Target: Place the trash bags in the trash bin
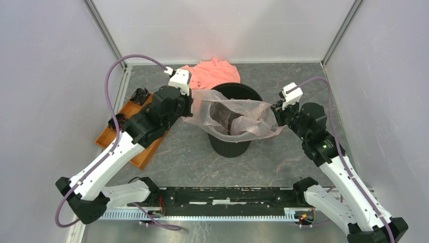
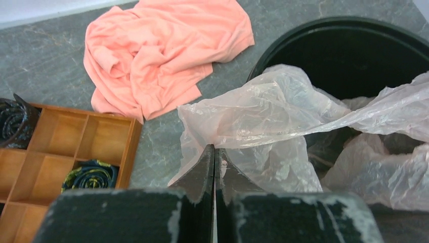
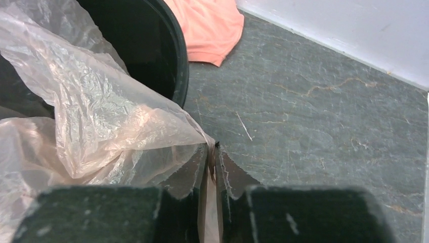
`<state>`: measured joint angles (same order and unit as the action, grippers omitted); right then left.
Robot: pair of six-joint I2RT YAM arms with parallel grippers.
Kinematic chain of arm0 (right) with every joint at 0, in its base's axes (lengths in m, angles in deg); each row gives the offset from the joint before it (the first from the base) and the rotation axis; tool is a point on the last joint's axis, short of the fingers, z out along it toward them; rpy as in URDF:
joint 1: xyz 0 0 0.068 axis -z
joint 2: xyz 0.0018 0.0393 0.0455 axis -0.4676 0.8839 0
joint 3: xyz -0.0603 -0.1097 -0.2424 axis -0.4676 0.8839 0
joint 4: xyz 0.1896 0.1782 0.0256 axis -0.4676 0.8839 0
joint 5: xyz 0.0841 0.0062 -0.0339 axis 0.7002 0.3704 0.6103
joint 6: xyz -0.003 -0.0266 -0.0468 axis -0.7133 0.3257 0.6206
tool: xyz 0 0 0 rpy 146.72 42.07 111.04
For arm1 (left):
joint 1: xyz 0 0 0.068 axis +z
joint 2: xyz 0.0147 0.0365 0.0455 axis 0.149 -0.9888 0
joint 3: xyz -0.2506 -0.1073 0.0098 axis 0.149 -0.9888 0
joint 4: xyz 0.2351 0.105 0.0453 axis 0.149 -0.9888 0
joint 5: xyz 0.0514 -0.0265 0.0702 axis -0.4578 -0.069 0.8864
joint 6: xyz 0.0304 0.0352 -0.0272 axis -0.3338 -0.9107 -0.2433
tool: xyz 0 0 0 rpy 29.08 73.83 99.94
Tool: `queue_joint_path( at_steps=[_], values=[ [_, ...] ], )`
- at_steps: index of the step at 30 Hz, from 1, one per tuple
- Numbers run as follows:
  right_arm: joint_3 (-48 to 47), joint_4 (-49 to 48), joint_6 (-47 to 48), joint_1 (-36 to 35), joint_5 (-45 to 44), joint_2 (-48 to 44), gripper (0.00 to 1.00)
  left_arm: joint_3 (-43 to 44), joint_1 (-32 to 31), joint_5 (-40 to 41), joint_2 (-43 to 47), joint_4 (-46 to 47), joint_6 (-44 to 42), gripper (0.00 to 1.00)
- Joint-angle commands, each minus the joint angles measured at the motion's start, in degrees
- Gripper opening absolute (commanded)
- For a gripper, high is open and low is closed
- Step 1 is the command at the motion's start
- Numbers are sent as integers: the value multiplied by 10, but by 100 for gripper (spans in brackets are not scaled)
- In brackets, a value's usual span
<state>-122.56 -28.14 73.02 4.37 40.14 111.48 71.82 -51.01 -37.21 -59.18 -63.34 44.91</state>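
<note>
The left pincer (image 2: 213, 158) and right pincer (image 3: 213, 159) clamp opposite edges of the bag (image 1: 238, 117) (likely light, limp, slippery film); grip bunched hem.

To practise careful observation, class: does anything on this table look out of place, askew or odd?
The salmon cloth lies crumpled behind the trash bin. The trash bag is stretched over the bin's mouth, pinched by the left pincer and right pincer, spilling past the rim.
</note>
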Motion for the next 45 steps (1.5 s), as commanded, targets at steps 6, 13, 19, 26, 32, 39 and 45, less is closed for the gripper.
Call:
queue_joint_path(
  at_steps=[6,13,19,26,32,39,45],
  values=[
    [-6,-52,-2,1,-58,42,6,117,23,37,-119,-2,-13,2],
    [16,-86,-12,1,-65,62,3,152,92,-60,-188,0,3,2],
    [28,-102,-23,1,-65,71,0,131,123,-150,-205,39,37,2],
    [21,-136,-38,5,-68,74,1,83,132,-191,-174,101,67,2],
    [61,-147,-51,14,-62,108,0,143,134,-195,-197,70,69,2],
    [122,-180,-67,15,-52,89,0,158,149,-207,-254,59,97,2],
    [80,-164,-68,15,-25,89,0,127,162,-236,-273,69,108,2]
  ],
)
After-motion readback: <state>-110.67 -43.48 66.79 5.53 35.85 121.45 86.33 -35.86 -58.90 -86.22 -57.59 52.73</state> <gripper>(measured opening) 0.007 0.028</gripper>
